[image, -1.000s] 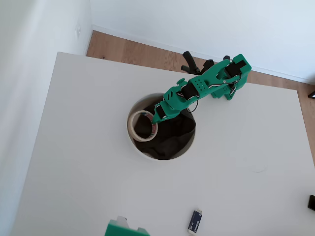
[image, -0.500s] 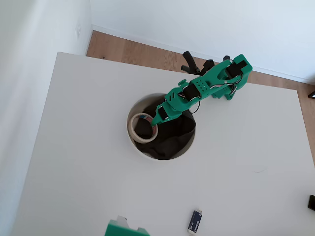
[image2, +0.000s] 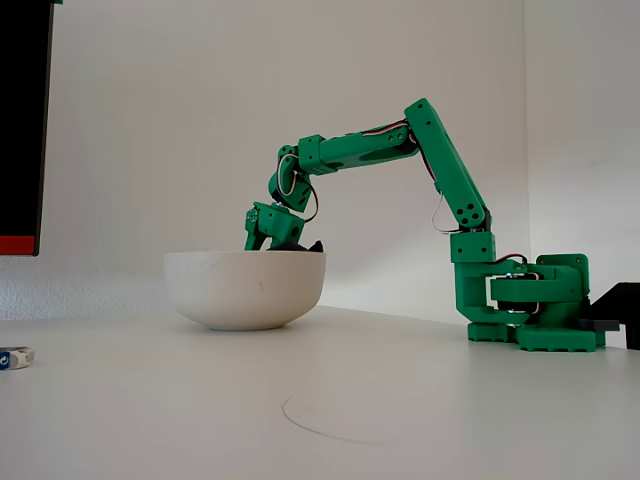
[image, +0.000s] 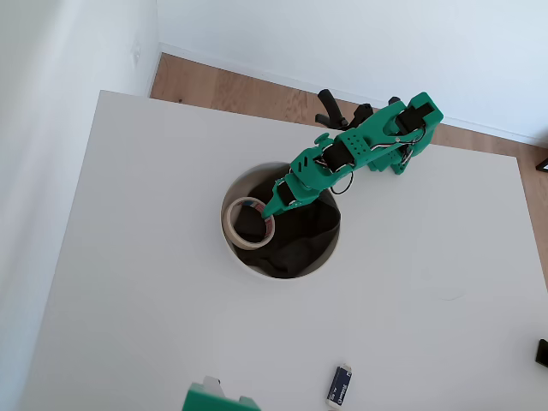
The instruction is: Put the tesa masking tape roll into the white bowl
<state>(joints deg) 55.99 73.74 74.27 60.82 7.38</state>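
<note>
The cream-white ring of masking tape with a red-and-blue printed core [image: 249,222] is lying inside the large round white bowl [image: 242,265] at its left rim in the overhead view, over dark charcoal cloth [image: 300,235]. The green arm's jaws are covering the ring's right edge; whether they are clamped or apart cannot be told. In the fixed view the bowl wall [image2: 245,288] is hiding the tape

Cream tape roll [image: 248,223] flat inside white bowl [image: 257,267], left side.
</note>
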